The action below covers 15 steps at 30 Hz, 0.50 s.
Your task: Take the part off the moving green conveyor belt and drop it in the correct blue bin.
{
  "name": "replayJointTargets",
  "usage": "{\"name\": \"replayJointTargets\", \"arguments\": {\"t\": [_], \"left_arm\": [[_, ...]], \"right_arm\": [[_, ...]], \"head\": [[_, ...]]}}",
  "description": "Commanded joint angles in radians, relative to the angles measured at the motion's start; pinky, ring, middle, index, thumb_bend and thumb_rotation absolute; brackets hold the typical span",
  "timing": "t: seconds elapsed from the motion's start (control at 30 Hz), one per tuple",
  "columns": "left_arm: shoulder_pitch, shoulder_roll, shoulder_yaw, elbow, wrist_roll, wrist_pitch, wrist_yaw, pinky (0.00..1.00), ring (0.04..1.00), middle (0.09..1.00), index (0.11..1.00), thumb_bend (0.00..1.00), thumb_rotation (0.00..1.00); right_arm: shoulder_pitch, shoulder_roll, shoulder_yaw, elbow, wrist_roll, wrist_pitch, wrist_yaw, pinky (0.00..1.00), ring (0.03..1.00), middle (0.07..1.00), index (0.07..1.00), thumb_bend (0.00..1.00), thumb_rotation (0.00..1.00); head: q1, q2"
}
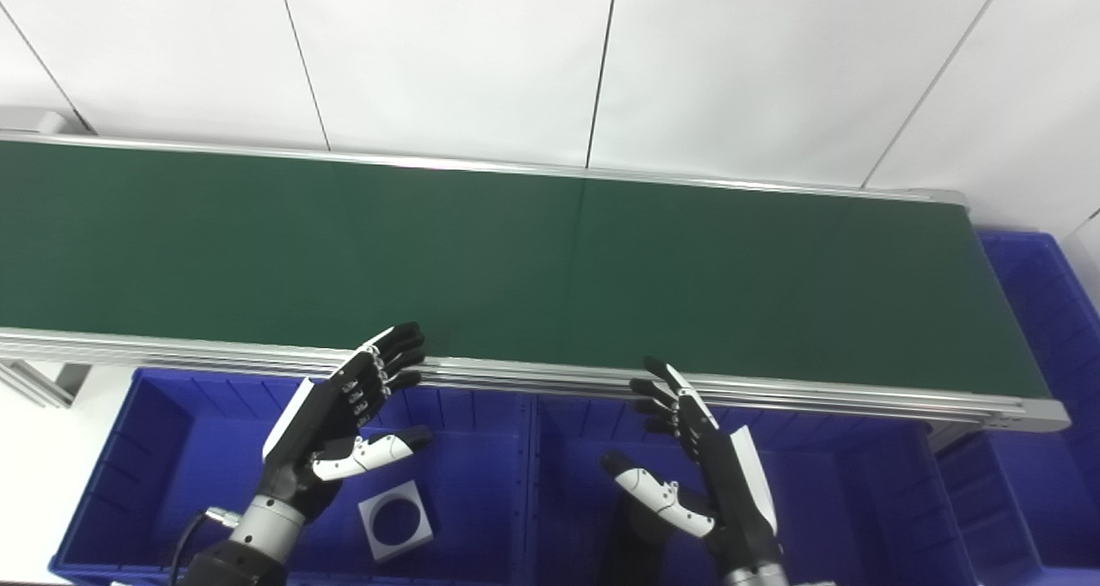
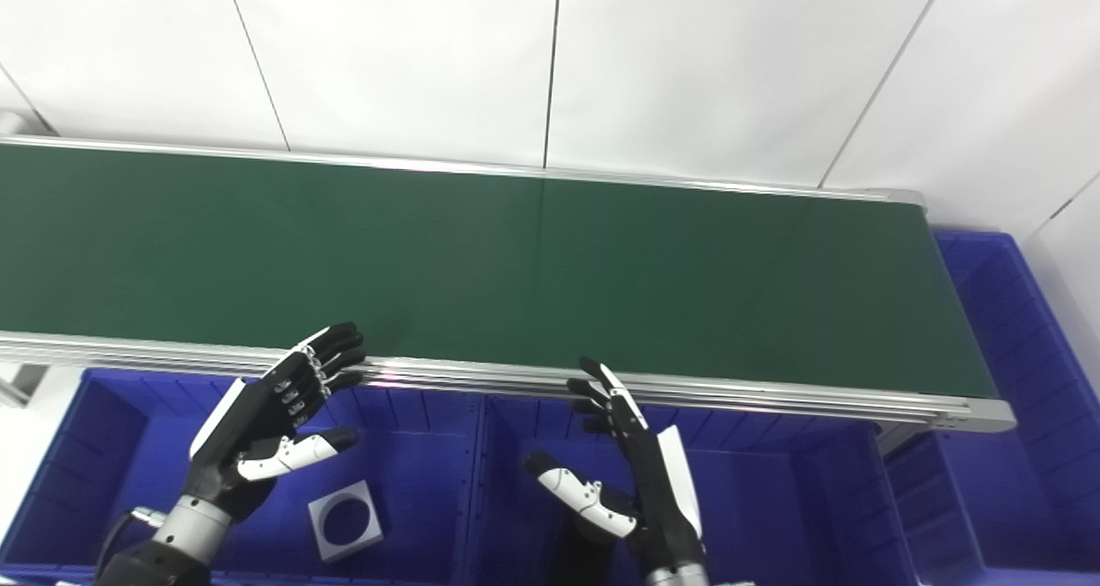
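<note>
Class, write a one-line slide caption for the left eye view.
Both open hands, left hand and right hand, hover over blue bins beside the bare green belt.

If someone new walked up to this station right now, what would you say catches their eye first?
The long green conveyor belt spans the whole view with no part on it. Below its near rail, the left hand and the right hand hover open over two blue bins. A white square part with a round hole lies in the left bin.
</note>
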Motion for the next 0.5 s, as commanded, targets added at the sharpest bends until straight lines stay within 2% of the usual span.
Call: {"name": "replayJointTargets", "arguments": {"t": [0.0,0.17,0.3,0.47], "left_arm": [[-0.016,0.019,0.012,-0.014,-0.021,-0.025,-0.007,0.85,0.892,0.893,0.872,0.79,0.24],[-0.024,0.034,0.02,0.0,-0.033,-0.04,-0.013,0.84,0.884,0.888,0.868,0.8,0.25],[-0.025,0.039,0.023,-0.006,-0.031,-0.027,-0.012,0.83,0.88,0.884,0.861,0.81,0.26],[-0.022,0.039,0.015,-0.018,-0.03,-0.025,-0.015,0.82,0.879,0.885,0.865,0.82,0.25]], "right_arm": [[-0.012,0.018,0.009,-0.015,-0.018,0.001,-0.016,0.74,0.787,0.828,0.901,0.67,0.57],[-0.016,0.038,0.017,-0.015,-0.038,0.009,-0.022,0.75,0.798,0.835,0.904,0.68,0.58],[-0.021,0.042,0.018,-0.015,-0.049,0.009,-0.026,0.75,0.793,0.831,0.902,0.67,0.57],[-0.022,0.036,0.012,-0.016,-0.038,0.002,-0.022,0.75,0.796,0.832,0.902,0.67,0.57]], "head": [[-0.028,0.006],[-0.056,0.025],[-0.053,0.031],[0.0,0.041]]}}
